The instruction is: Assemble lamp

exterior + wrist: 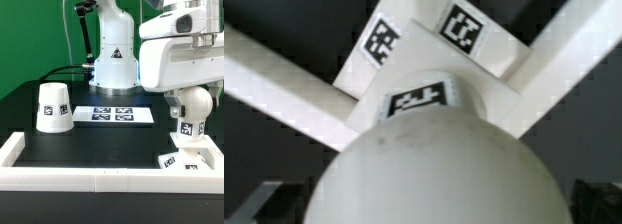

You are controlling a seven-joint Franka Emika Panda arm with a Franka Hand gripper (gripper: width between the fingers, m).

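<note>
The white bulb (196,102) stands upright with its tagged neck (187,128) down on the flat square base (186,158), at the exterior view's right. In the wrist view the bulb (438,165) fills the foreground and the tagged base (420,40) lies beyond it. My gripper (192,110) hangs straight over the bulb, open. Its dark fingers (274,200) stand wide on either side of the bulb's round body, apart from it. The cone-shaped shade (52,108) stands on the table at the exterior view's left, far from the gripper.
A low white wall (100,178) runs along the front of the black table and turns up both sides; the base sits in its corner (562,60). The marker board (112,115) lies mid-table. The arm's pedestal (113,65) stands behind it, with cables.
</note>
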